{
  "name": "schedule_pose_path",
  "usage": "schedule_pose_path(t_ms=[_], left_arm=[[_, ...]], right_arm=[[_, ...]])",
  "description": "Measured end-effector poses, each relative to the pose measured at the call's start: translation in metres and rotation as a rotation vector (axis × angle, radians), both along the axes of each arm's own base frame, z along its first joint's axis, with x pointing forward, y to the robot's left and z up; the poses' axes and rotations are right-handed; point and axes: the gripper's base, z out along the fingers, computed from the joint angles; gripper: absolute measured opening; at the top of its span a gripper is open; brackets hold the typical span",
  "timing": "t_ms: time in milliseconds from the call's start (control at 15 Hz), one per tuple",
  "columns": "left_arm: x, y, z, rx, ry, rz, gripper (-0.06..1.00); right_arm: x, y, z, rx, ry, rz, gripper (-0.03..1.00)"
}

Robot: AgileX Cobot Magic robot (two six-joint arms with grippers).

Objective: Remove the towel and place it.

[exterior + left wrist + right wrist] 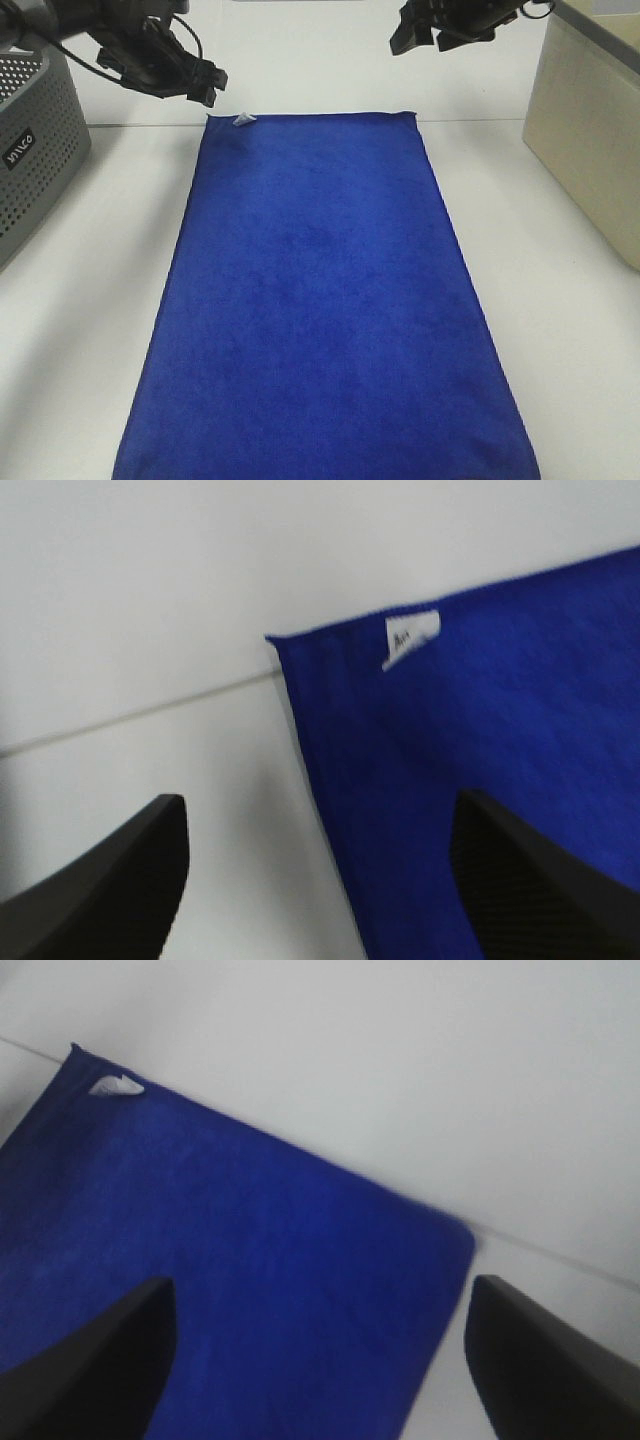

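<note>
The royal-blue towel (320, 300) lies flat and spread out on the white table, long side running from far to near. Its white tag (243, 119) sits at the far left corner. My left gripper (200, 83) hovers above and just left of that corner, open and empty; the left wrist view shows the corner (480, 780) and tag (410, 637) between its fingers (110, 880). My right gripper (425, 35) hovers above the far right corner, open and empty; the right wrist view shows the towel (220, 1280) below its fingers (540, 1360).
A grey perforated basket (30, 150) stands at the left edge of the table. A beige box (590, 130) stands at the right. A seam line (130, 125) runs across the table at the towel's far edge.
</note>
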Motion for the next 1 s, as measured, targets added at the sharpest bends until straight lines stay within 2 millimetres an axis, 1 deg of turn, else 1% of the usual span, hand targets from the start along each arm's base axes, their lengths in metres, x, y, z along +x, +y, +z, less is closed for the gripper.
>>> schedule_pose_path(t_ms=[67, 133, 267, 333, 400, 533, 667, 733, 800, 867, 933, 1000], left_arm=[[-0.011, 0.001, 0.022, -0.017, 0.060, 0.009, 0.69], [-0.017, 0.001, 0.033, -0.025, 0.092, 0.014, 0.69], [-0.042, 0.004, 0.079, -0.039, 0.171, 0.024, 0.70], [-0.053, 0.007, 0.099, -0.035, 0.194, 0.028, 0.70], [-0.063, 0.010, 0.121, -0.022, 0.181, 0.032, 0.70], [-0.075, 0.026, 0.155, 0.023, 0.111, 0.064, 0.70], [-0.084, 0.056, 0.184, 0.034, 0.048, 0.131, 0.70], [-0.089, 0.068, 0.196, 0.029, 0.025, 0.158, 0.70], [-0.096, 0.077, 0.207, 0.028, 0.005, 0.171, 0.70], [-0.106, 0.078, 0.214, 0.028, 0.004, 0.166, 0.70], [-0.120, 0.079, 0.222, 0.026, 0.011, 0.163, 0.70], [-0.140, 0.081, 0.231, 0.022, 0.016, 0.161, 0.70]], right_arm=[[-0.014, -0.004, 0.021, -0.029, 0.073, -0.022, 0.79], [-0.021, -0.006, 0.033, -0.041, 0.093, -0.031, 0.79], [-0.050, -0.014, 0.073, -0.094, 0.175, -0.061, 0.79], [-0.063, -0.016, 0.096, -0.089, 0.166, -0.092, 0.79], [-0.072, -0.020, 0.115, -0.088, 0.142, -0.133, 0.79], [-0.089, -0.031, 0.147, -0.086, 0.095, -0.218, 0.79], [-0.103, -0.048, 0.171, -0.057, 0.055, -0.279, 0.79], [-0.111, -0.059, 0.178, -0.058, 0.049, -0.306, 0.79], [-0.123, -0.068, 0.181, -0.065, 0.063, -0.331, 0.78], [-0.141, -0.074, 0.182, -0.079, 0.088, -0.348, 0.76], [-0.168, -0.077, 0.184, -0.097, 0.114, -0.356, 0.76], [-0.198, -0.078, 0.187, -0.112, 0.129, -0.359, 0.75]])
